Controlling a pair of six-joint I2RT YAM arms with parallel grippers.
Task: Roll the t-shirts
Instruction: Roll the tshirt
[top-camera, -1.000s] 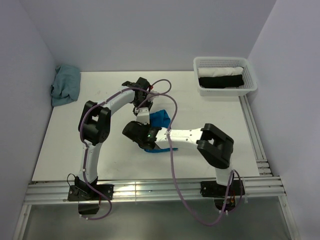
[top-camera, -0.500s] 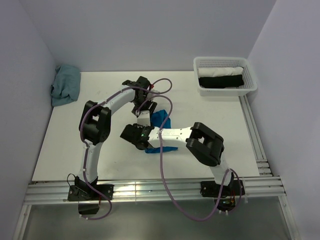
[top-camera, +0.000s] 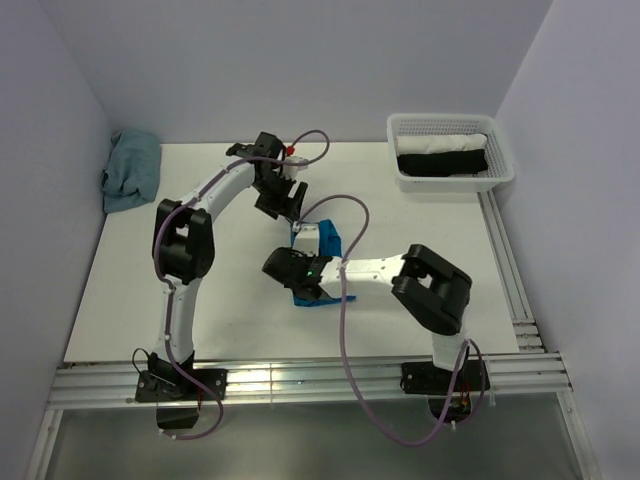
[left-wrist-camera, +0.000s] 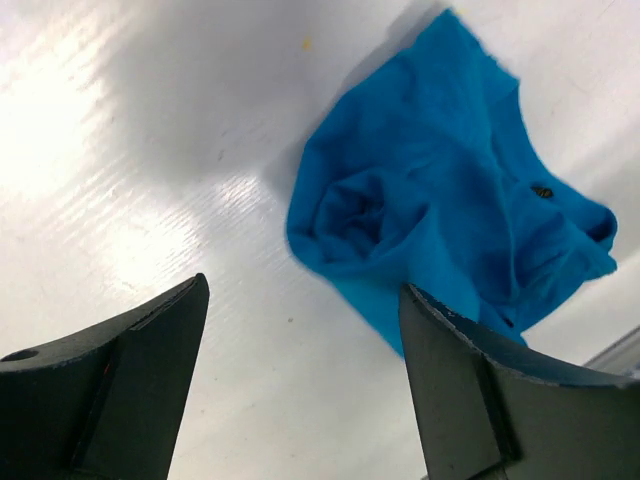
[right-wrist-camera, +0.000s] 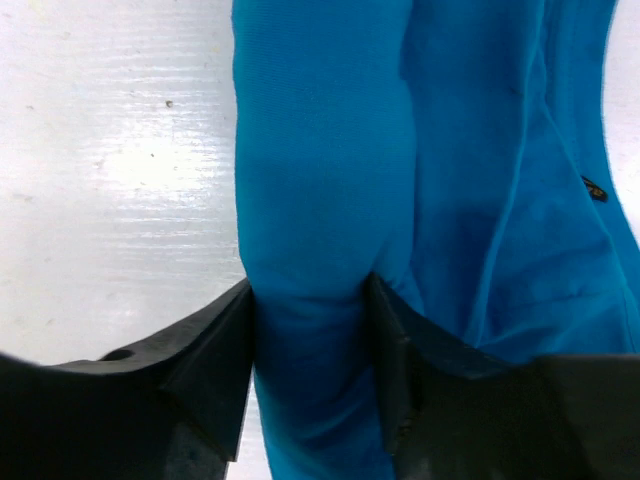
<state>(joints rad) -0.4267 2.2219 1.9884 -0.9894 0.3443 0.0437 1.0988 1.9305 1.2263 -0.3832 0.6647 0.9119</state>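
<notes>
two rolls of cloth, one white (top-camera: 445, 142) and one black (top-camera: 440, 163), lie in the white plastic mesh basket (top-camera: 455, 184) at the far right; they seem finished. the bright turquoise-blue soft fabric tee (top-camera: 322, 240) lies in the middle of the white table (top-camera: 220, 320), rolled only in part, i judge. the right gripper (right-wrist-camera: 310, 300) is closing on its thick rolled edge. the left gripper (left-wrist-camera: 302, 290) hangs above it, jaws wide apart, holding nothing. a crumpled grey-blue cloth heap (top-camera: 130, 170) at the far left corner is probably left to do.
</notes>
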